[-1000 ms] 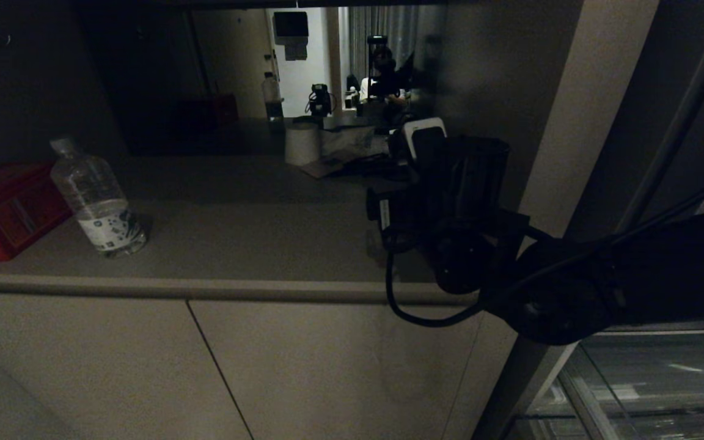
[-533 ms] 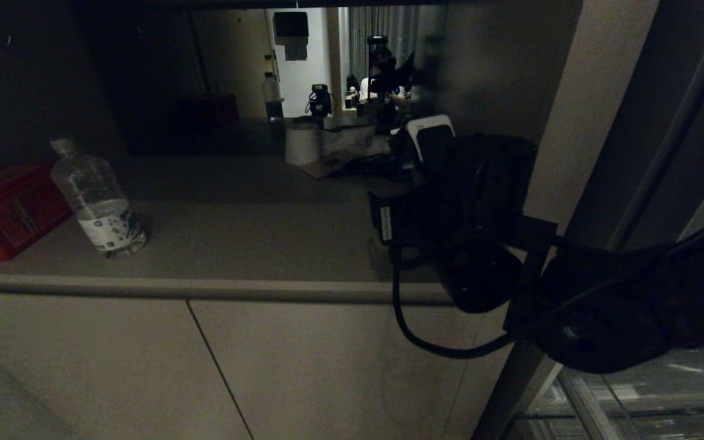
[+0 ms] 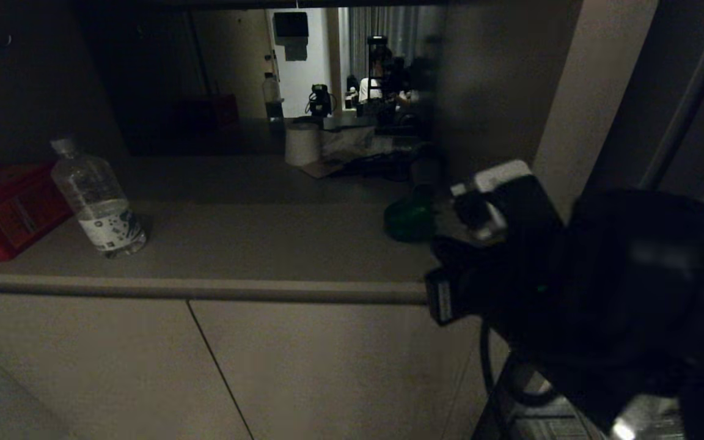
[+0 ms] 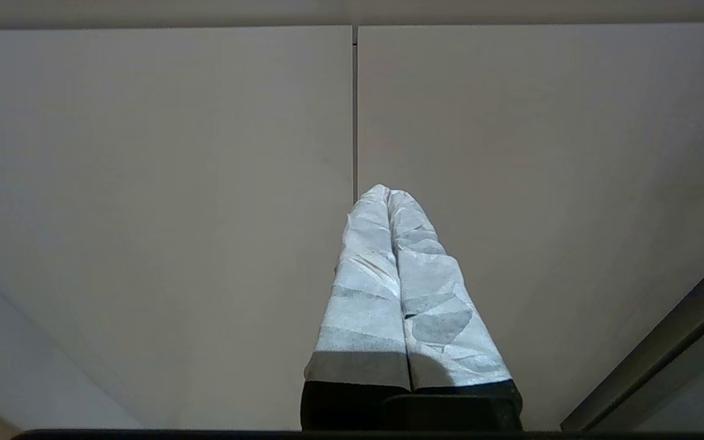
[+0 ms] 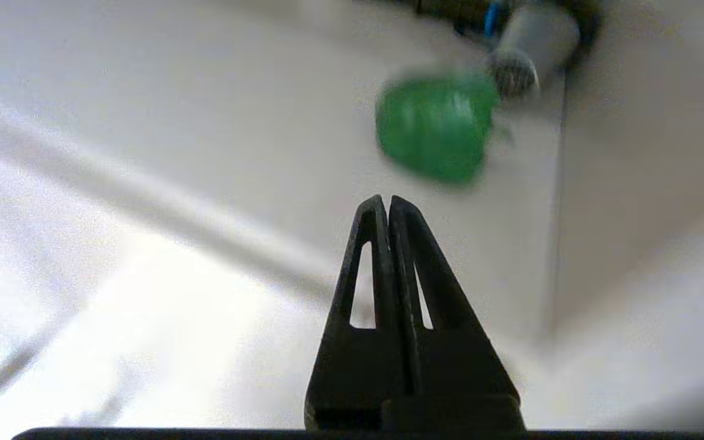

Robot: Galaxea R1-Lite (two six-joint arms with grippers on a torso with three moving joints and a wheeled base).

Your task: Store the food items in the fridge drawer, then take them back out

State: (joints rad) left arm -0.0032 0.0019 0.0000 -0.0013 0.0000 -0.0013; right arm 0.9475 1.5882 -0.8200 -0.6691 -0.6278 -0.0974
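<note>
Find the green bell pepper lying on the grey counter, out at 3 o'clock from the clear water bottle and well apart from it, close to the tall side panel. Look for no potato here; none shows in any view. Expect little sight of the fridge drawer either, only murky glints low at 5 o'clock under the right arm.

Note the right gripper pinched tight on nothing, tips pressed together, with the pepper lying beyond them and clear of contact. Place that wrist at roughly 4 o'clock from the pepper in the head view, off the counter's front edge. Leave the left gripper alone: clenched as well, empty, taped fingers facing the seam between two cabinet doors.

Judging the pepper as the piece to carry, spread the jaws wide before closing in, never after. Approach from 4 o'clock, low over the counter edge, keeping clear of the side panel at 3 o'clock. Straddle the broad glossy body, not the short stem, and centre it between the fingers, since a smooth rounded skin probably squirts out of an off-centre squeeze. Close gently, just until firm. Lift straight up before swinging down toward 5 o'clock. Steer clear of the dark clutter and paper roll back at 11 o'clock from the pepper.
</note>
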